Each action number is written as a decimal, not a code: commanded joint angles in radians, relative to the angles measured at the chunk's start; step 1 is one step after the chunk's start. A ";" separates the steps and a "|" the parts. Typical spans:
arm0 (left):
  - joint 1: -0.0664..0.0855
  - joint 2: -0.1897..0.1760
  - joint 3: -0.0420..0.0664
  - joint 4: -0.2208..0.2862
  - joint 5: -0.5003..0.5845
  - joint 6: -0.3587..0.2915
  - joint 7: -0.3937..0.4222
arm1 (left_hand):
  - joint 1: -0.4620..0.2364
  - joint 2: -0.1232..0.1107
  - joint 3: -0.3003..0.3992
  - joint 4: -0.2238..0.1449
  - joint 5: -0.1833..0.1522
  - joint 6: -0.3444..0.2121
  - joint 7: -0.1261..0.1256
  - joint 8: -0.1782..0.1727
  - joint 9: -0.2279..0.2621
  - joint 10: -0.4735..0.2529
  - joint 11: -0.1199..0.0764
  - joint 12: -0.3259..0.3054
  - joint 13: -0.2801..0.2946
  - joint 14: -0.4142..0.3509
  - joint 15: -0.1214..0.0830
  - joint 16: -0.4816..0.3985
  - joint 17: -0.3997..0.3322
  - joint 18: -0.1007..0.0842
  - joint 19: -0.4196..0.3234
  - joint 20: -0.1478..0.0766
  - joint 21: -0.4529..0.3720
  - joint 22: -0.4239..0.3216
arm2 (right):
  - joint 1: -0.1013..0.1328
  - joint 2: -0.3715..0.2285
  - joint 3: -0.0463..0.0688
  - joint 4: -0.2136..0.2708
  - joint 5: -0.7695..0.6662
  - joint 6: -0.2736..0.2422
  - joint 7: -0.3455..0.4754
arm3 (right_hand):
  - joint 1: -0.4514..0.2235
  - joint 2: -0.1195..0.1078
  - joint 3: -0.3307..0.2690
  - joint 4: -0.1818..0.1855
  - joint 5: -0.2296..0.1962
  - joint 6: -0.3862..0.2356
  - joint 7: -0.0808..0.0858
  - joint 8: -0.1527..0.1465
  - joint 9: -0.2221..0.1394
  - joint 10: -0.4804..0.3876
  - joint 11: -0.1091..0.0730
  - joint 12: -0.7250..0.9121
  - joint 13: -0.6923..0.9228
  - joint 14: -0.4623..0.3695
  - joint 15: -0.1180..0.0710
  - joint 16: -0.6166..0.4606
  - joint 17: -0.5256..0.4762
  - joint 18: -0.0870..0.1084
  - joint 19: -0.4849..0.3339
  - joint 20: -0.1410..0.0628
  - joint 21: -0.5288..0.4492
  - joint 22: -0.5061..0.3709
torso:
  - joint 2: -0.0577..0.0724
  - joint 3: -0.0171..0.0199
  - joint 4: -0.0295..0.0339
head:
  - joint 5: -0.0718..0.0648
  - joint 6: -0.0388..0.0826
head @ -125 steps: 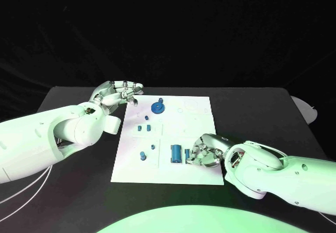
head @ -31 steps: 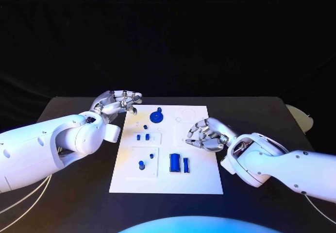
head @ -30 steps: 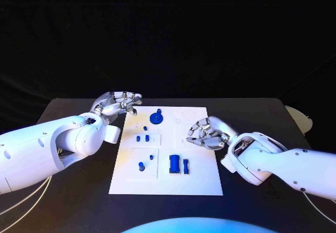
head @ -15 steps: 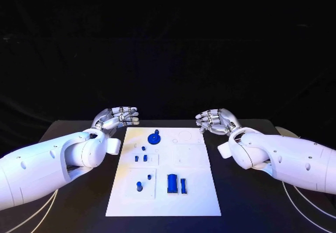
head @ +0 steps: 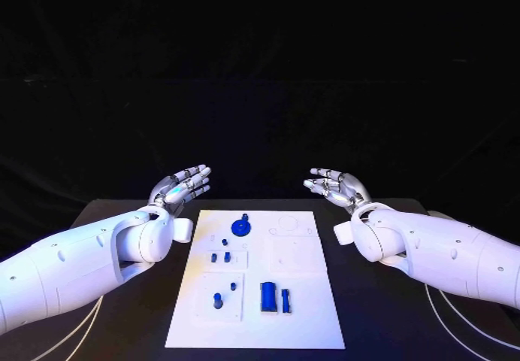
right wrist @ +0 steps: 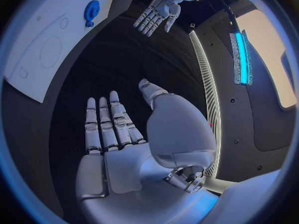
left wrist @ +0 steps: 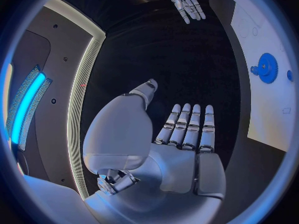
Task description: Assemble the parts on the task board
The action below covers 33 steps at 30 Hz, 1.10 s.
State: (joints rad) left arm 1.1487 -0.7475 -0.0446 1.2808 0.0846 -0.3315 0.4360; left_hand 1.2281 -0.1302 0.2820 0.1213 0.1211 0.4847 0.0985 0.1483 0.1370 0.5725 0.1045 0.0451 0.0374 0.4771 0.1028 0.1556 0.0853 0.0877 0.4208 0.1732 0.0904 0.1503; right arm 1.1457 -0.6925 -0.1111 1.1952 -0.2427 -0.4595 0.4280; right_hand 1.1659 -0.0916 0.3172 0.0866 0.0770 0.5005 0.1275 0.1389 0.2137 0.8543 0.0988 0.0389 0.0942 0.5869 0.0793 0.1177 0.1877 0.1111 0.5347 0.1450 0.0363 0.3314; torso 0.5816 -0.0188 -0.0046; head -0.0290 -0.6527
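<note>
Silver fingers that were curled half a second ago are now stretched out flat on both hands. The left hand (head: 181, 186) has gone from a loose fist to an open palm, fingers straight and side by side, thumb apart, holding nothing and raised beyond the far left corner of the board. The right hand (head: 336, 186) has done the same on the far right side; four seconds ago it was down over the near right part of the board beside the long blue pieces, and half a second ago it hung curled at the board's far right corner. Now it touches nothing. In the left wrist view the left hand (left wrist: 181, 139) shows as an empty flat palm with the right hand (left wrist: 185, 1) small across the gap, also spread.

White task board (head: 298, 256) lies flat in the middle of the black table (head: 390, 301), between the two arms and apart from both hands. On it, a blue gear (head: 240, 225) sits at the far end. Small blue pegs (head: 220, 257) stand in a short, wide recess below it, more small pieces (head: 218, 300) lie in a squarer recess nearer, and two long blue blocks (head: 274, 298) rest side by side just beside that recess.
</note>
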 commanded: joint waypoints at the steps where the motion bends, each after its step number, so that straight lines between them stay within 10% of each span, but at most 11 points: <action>1: -0.007 -0.001 0.003 0.019 -0.007 -0.029 0.006 | -0.392 0.130 -0.282 -0.121 -0.121 -0.485 -0.098 -0.148 -0.137 -0.572 -0.105 -0.045 -0.037 -0.477 -0.103 -0.156 -0.085 -0.088 -0.421 -0.173 -0.090 -0.150 | -0.005 -0.006 0.008 0.025 0.013 -0.027 0.005 | -0.371 0.092 -0.317 -0.087 -0.077 -0.500 -0.128 -0.139 -0.214 -0.854 -0.099 -0.039 -0.094 -0.587 -0.079 -0.118 -0.188 -0.111 -0.535 -0.145 -0.036 -0.331 | -0.010 0.0045 0.0014 | 0.007 0.013; 4: -0.016 -0.004 0.008 0.047 -0.015 -0.071 0.014 | -0.481 0.130 -0.282 -0.121 -0.121 -0.485 -0.098 -0.148 -0.137 -0.572 -0.105 -0.045 -0.037 -0.477 -0.103 -0.156 -0.085 -0.088 -0.421 -0.173 -0.090 -0.150 | -0.016 -0.016 0.021 0.068 0.041 -0.062 0.016 | -0.455 0.092 -0.317 -0.087 -0.077 -0.500 -0.128 -0.139 -0.214 -0.854 -0.099 -0.039 -0.094 -0.587 -0.079 -0.118 -0.188 -0.111 -0.535 -0.145 -0.036 -0.331 | -0.024 0.0118 0.0030 | 0.018 0.033; 5: -0.022 -0.006 0.010 0.065 -0.020 -0.099 0.020 | -0.524 0.130 -0.282 -0.121 -0.121 -0.485 -0.098 -0.148 -0.137 -0.572 -0.105 -0.045 -0.037 -0.477 -0.103 -0.156 -0.085 -0.088 -0.421 -0.173 -0.090 -0.150 | -0.023 -0.023 0.029 0.096 0.059 -0.084 0.023 | -1.166 0.092 -0.317 -0.087 -0.077 -0.500 -0.128 -0.139 -0.214 -0.854 -0.099 -0.039 -0.094 -0.587 -0.079 -0.118 -0.188 -0.111 -0.535 -0.145 -0.036 -0.331 | -0.030 0.0147 0.0037 | 0.023 0.041; 6: -0.027 -0.008 0.013 0.079 -0.024 -0.120 0.024 | -1.228 0.130 -0.282 -0.121 -0.121 -0.485 -0.098 -0.148 -0.137 -0.572 -0.105 -0.045 -0.037 -0.477 -0.103 -0.156 -0.085 -0.088 -0.421 -0.173 -0.090 -0.150 | -0.029 -0.027 0.035 0.117 0.073 -0.101 0.028 | -1.166 0.092 -0.317 -0.087 -0.077 -0.500 -0.128 -0.139 -0.214 -0.854 -0.099 -0.039 -0.094 -0.587 -0.079 -0.118 -0.188 -0.111 -0.535 -0.145 -0.036 -0.331 | -0.032 0.0163 0.0040 | 0.025 0.046; 17: -0.087 -0.028 0.039 0.255 -0.075 -0.387 0.074 | -1.228 0.130 -0.282 -0.121 -0.121 -0.485 -0.098 -0.148 -0.137 -0.572 -0.105 -0.045 -0.037 -0.477 -0.103 -0.156 -0.085 -0.088 -0.421 -0.173 -0.090 -0.150 | -0.089 -0.082 0.104 0.349 0.226 -0.290 0.086 | -1.166 0.092 -0.317 -0.087 -0.077 -0.500 -0.128 -0.139 -0.214 -0.854 -0.099 -0.039 -0.094 -0.587 -0.079 -0.118 -0.188 -0.111 -0.535 -0.145 -0.036 -0.331 | -0.037 0.0188 0.0046 | 0.029 0.053; 33: -0.099 -0.032 0.045 0.289 -0.085 -0.438 0.084 | -1.228 0.130 -0.282 -0.121 -0.121 -0.485 -0.098 -0.148 -0.137 -0.572 -0.105 -0.045 -0.037 -0.477 -0.103 -0.156 -0.085 -0.088 -0.421 -0.173 -0.090 -0.150 | -0.096 -0.087 0.111 0.375 0.243 -0.310 0.092 | -1.166 0.092 -0.317 -0.087 -0.077 -0.500 -0.128 -0.139 -0.214 -0.854 -0.099 -0.039 -0.094 -0.587 -0.079 -0.118 -0.188 -0.111 -0.535 -0.145 -0.036 -0.331 | -0.037 0.0188 0.0046 | 0.029 0.053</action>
State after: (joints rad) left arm 1.0508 -0.7811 -0.0011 1.5670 0.0165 -0.7470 0.4958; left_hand 0.0064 0.0009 0.0055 -0.0014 0.0034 0.0053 -0.0002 0.0035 0.0008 0.0037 0.0002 0.0034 0.0008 0.0037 0.0003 0.0064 0.0009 0.0057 0.0035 0.0001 0.0058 0.0009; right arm 1.0505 -0.7801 -0.0006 1.5682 -0.0054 -0.7594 0.4996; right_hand 0.0057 -0.0002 0.0040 -0.0001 0.0052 0.0034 0.0000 0.0034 0.0009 0.0053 0.0000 0.0067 0.0009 0.0051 -0.0002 0.0068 0.0009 0.0064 0.0047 0.0002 0.0049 0.0009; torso 0.5443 0.0001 0.0000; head 0.0000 -0.5999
